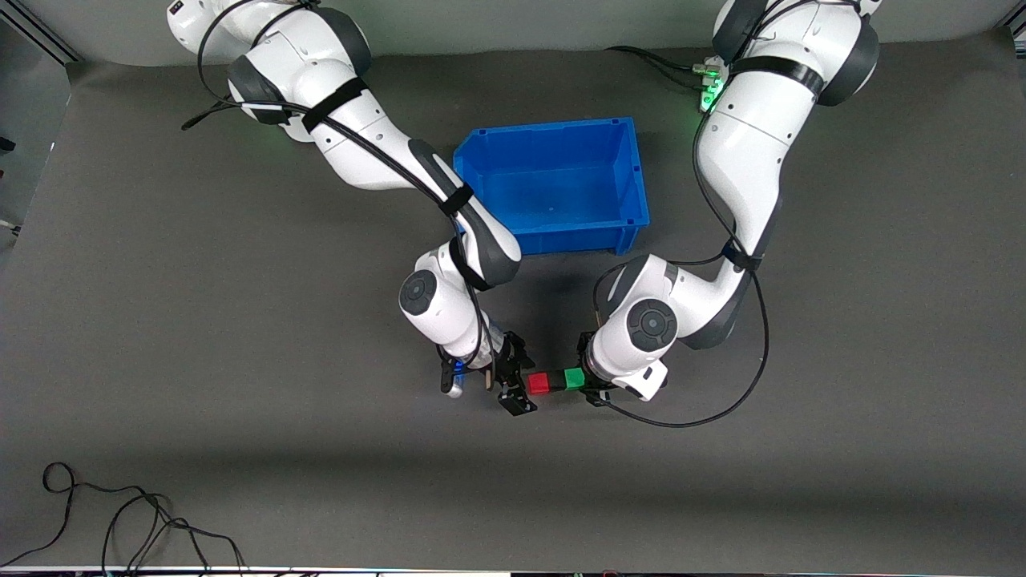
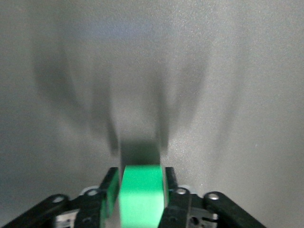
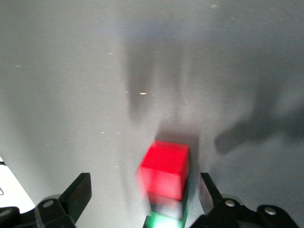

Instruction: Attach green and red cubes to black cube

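**Cube row being released, red end let go**

The green cube (image 1: 574,378) is between the left gripper's opening fingers (image 2: 110,190), over bare table (image 1: 240,361) nearer the front cam than the blue bin (image 1: 553,183). The black cube (image 1: 556,381) is seen only as a dark sliver btwn green and red cube (image 1: 539,383), all three touching in a row. The right gripper (image 1: 513,383) is spread wide beside red, gripping nothing. Judged: the row stays together as the green end is let go, so the joints look attached.
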Robot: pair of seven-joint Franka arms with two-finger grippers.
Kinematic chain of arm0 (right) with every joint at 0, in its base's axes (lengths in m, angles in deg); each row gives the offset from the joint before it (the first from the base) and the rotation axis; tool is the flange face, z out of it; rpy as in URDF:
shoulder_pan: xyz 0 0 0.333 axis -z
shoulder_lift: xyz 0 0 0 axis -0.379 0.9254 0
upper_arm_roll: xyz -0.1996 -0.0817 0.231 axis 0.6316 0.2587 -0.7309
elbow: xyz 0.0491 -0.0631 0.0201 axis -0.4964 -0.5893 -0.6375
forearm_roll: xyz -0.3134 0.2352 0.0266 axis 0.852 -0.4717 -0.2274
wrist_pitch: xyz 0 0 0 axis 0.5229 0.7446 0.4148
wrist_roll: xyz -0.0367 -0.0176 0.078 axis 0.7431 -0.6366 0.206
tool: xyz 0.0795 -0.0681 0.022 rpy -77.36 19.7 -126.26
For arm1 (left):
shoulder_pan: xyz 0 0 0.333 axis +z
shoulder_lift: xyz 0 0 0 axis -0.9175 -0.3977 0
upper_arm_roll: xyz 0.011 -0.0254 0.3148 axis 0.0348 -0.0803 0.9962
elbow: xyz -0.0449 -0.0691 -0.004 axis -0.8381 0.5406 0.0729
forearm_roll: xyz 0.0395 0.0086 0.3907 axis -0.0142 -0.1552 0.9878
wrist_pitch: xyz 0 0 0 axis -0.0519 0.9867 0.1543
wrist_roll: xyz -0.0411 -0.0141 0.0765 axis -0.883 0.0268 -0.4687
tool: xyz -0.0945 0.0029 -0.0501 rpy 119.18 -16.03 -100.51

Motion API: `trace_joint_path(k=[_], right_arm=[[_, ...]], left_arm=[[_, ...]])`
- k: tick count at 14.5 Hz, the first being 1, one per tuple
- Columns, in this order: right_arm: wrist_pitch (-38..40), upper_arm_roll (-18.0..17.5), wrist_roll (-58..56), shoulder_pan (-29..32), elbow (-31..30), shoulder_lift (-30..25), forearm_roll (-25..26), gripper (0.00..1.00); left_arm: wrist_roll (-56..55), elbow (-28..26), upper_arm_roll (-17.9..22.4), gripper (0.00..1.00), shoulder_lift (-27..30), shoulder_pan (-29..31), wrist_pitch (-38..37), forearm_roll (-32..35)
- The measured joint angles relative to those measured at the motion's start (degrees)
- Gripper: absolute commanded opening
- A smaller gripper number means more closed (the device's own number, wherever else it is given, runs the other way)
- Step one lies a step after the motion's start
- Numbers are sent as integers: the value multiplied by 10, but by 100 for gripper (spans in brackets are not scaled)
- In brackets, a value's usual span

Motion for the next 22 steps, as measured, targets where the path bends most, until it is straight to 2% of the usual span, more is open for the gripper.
trace_joint_path(k=[2,4,7,10,13,15,19,22], right_arm=[[8,3,0,9,8,-3,50,100],[57,7,0,30,17,-17,80,100],[172,9,-18,74,29,-68,94,100],[314,10,-80,117,32,-142,95,100],[430,14,-147,157,32,-207,97,100],[506,16,-206,184,32,-244,110,100],[653,18,-343,230,32,-314,180,100],[720,27,-435,258,31,-354,200,100]], left_arm=[[0,1,0,100,0,0,0,0],[0,1,0,100,0,0,0,1],[1,11,2,100,7,0,-12,38],[31,22,4,100,39,6,-106,101],[139,23,5,100,100,30,-195,104],[243,10,5,100,148,58,-225,103],[497,-81,8,100,225,98,-237,103],[690,-147,10,100,283,144,-248,101]])
